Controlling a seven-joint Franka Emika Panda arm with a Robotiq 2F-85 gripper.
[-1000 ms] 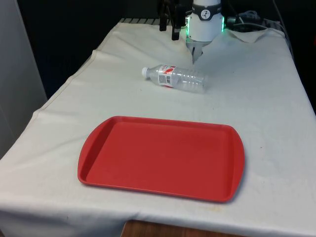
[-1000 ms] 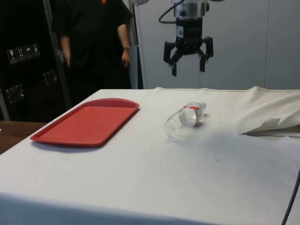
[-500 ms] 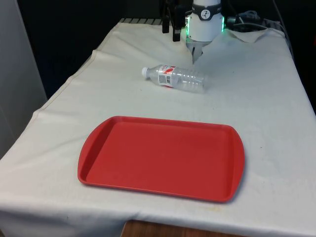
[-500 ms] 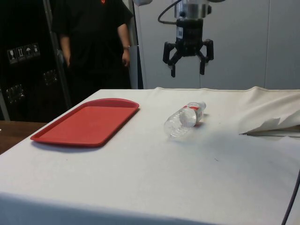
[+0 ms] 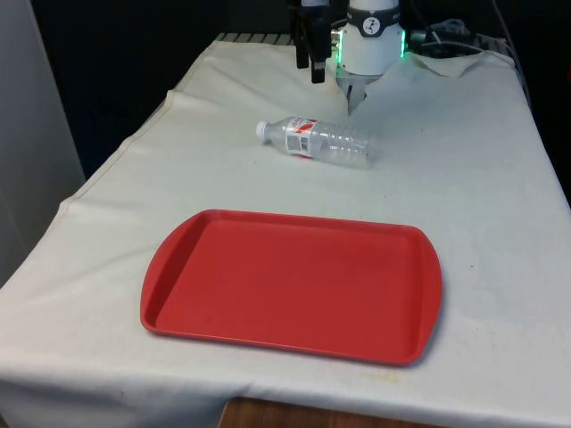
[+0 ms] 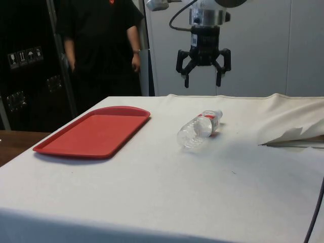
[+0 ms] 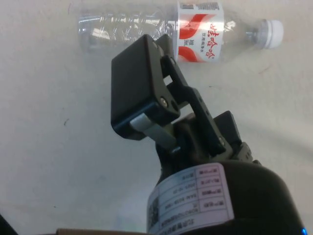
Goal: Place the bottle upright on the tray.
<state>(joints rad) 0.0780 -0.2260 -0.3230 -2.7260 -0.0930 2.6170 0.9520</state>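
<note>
Bottle point(image 5: 315, 141), clear plastic, white cap, red-and-white label, lies sideways on desk point(image 5: 464, 178); jaws apart above it.

- I see the person point(image 6: 98, 45) in the side view cut off at the top edge.
- A finger point(image 7: 142, 88) covers part of the bottle point(image 7: 117, 29).

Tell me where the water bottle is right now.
The bottle lies on its side on the white cloth, beyond the red tray's far edge in the front view, cap towards that view's left, with the gripper above it.
</note>
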